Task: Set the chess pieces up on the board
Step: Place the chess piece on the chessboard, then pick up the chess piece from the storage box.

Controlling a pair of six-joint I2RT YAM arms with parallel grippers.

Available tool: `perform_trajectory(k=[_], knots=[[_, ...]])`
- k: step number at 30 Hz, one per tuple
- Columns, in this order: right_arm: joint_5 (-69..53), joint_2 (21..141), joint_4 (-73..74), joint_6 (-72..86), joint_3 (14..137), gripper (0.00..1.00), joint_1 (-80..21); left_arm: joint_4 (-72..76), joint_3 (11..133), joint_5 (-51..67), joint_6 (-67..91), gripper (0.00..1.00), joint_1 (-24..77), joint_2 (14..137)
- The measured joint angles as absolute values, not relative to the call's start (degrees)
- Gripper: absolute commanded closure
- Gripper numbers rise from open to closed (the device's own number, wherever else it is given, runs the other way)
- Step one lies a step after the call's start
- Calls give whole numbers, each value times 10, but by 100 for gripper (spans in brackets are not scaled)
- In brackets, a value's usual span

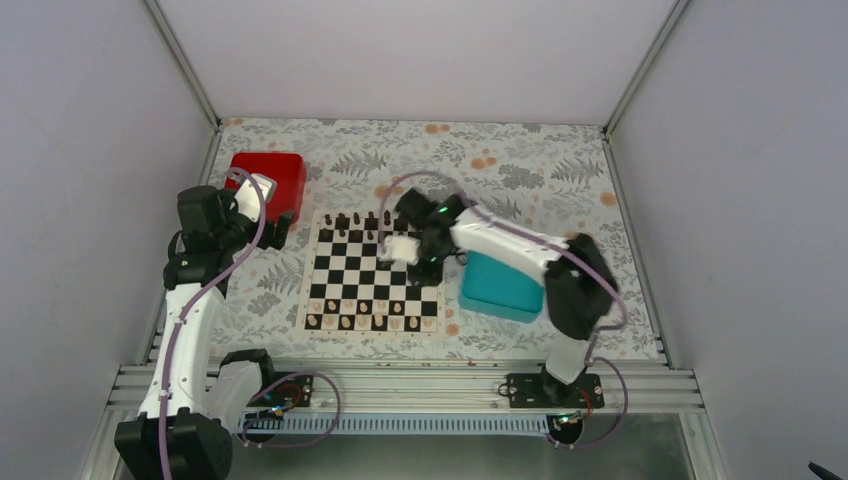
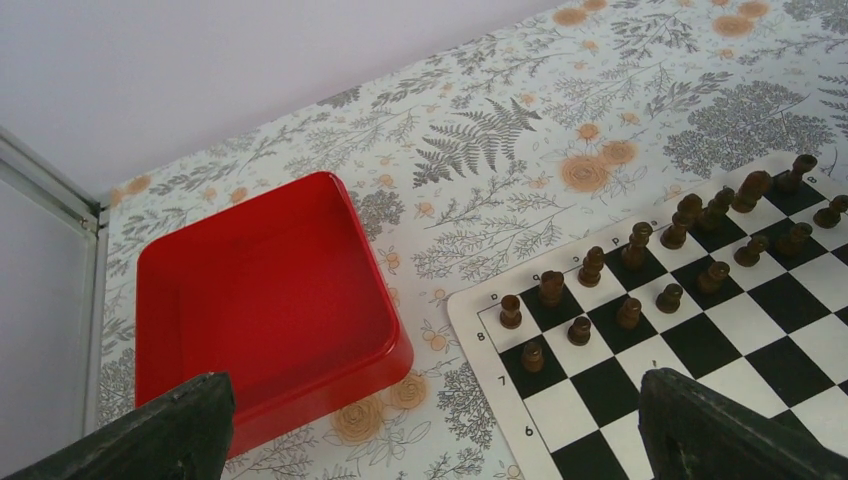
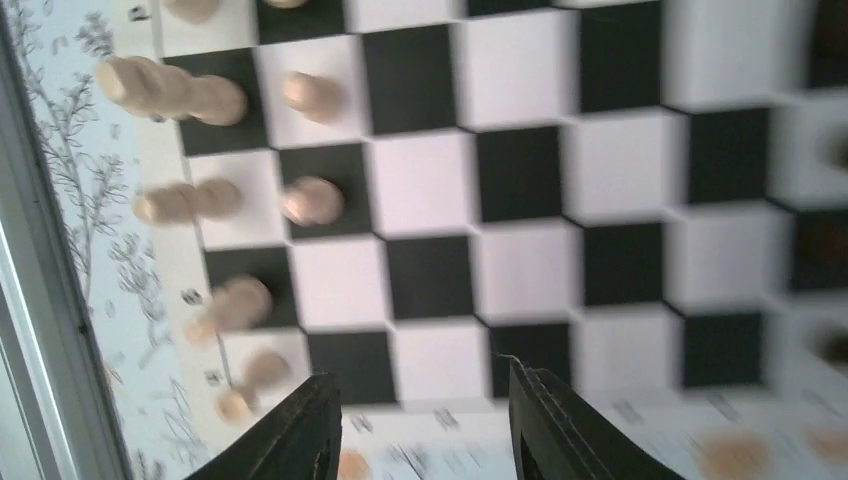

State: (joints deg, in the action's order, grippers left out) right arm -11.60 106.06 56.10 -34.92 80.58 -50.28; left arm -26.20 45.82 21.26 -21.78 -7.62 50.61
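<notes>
My right gripper (image 3: 420, 430) hung over the board (image 1: 370, 275), fingers partly apart with nothing between them. The left gripper (image 2: 430, 440) was spread wide and empty beside the red box (image 2: 260, 290). Dark pieces (image 2: 680, 225) stood on the far rows and light pieces (image 3: 312, 200) on the near ones. Risk, as I judged it: the right wrist view was blurred, so a low sweep could topple standing pieces.

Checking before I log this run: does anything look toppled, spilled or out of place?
Nothing stands out. The dark pieces stand upright in two rows at the far edge of the board; the light pieces line the near edge, though blur hides detail.
</notes>
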Motion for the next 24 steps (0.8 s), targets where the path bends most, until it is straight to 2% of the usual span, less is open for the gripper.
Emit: perform_trajectory(k=[8, 13, 24], knots=[[-91, 851, 568, -380, 700, 53, -281, -262, 458, 216, -218, 0, -78, 506], [-63, 811, 555, -403, 594, 51, -185, -262, 458, 217, -218, 0, -78, 506], [-31, 810, 462, -405, 510, 49, -145, -262, 458, 217, -218, 0, -78, 502]])
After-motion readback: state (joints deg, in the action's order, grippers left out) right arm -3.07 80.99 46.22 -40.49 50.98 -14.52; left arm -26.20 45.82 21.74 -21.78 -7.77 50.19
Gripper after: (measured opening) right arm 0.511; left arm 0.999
